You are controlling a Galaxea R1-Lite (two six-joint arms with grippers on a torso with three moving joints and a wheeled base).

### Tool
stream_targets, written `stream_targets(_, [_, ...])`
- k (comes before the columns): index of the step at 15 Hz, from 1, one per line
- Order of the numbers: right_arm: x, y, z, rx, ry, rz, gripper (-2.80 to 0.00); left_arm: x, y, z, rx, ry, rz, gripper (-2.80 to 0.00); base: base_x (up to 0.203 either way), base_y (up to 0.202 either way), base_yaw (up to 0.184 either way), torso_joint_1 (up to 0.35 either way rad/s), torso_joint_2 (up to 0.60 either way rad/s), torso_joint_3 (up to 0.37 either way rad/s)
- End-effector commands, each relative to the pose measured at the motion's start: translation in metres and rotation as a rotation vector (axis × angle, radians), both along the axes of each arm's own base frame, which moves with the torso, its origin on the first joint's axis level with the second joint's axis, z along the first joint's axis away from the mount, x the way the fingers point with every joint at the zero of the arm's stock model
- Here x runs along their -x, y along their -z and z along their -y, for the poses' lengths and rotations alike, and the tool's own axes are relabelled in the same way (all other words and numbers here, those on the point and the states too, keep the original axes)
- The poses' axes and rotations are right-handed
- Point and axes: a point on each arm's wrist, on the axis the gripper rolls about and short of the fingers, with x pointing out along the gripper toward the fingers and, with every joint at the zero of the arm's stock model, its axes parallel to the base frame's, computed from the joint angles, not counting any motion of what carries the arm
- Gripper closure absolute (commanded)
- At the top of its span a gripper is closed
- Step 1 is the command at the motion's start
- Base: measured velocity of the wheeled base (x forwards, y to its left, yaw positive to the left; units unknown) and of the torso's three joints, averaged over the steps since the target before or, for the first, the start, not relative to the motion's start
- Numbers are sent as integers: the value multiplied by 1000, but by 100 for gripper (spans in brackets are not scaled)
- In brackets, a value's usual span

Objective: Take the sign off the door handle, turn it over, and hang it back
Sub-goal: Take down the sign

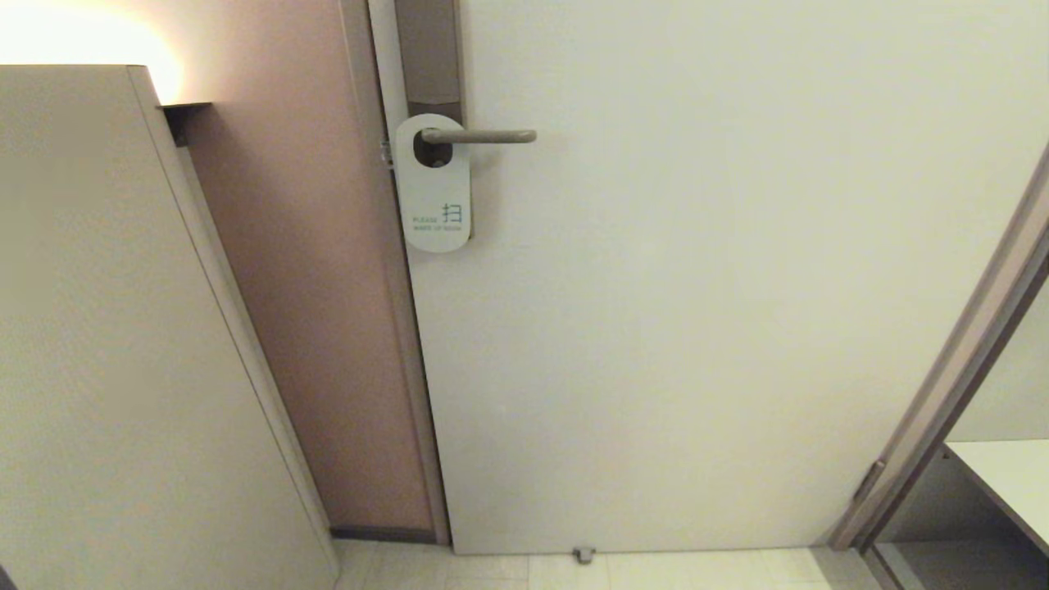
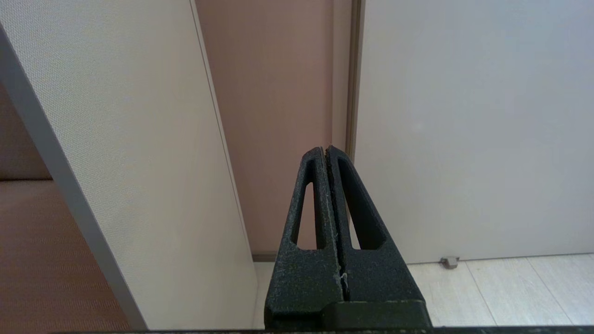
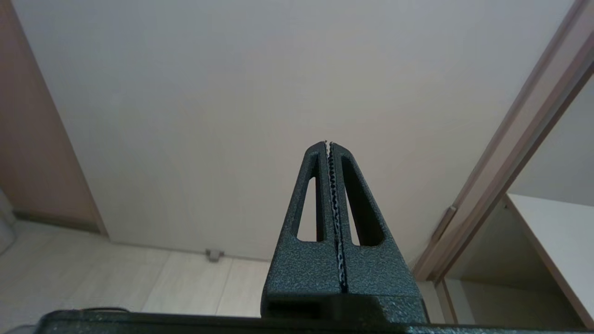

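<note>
A: Where is the sign (image 1: 433,188)?

B: It hangs on the door handle (image 1: 483,136) by its hole, white side out, at the door's (image 1: 697,328) left edge.

A: So how far along is the task?

B: I can't judge whether it is flipped or untouched. Both the left gripper (image 2: 325,150) and the right gripper (image 3: 328,144) sit well above the floor (image 3: 116,278), jaws clenched on nothing.

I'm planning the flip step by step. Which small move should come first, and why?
Probably raise the right gripper toward the sign and open it. The sign hangs on the door handle, white side out. Both grippers are shut and well above the floor, neither in the head view. The left gripper faces the door's edge.
</note>
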Motion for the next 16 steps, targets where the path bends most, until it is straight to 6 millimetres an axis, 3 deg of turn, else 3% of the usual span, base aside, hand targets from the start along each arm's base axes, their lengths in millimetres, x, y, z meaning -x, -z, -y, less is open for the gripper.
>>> stream_targets(1, [1, 0, 0, 2, -1, 11, 0, 0, 0, 0, 0, 0, 0, 0, 0, 0, 0, 0, 0, 0])
stream_targets(16, [1, 0, 0, -1, 0, 11, 0, 0, 0, 0, 0, 0, 0, 0, 0, 0, 0, 0, 0, 0])
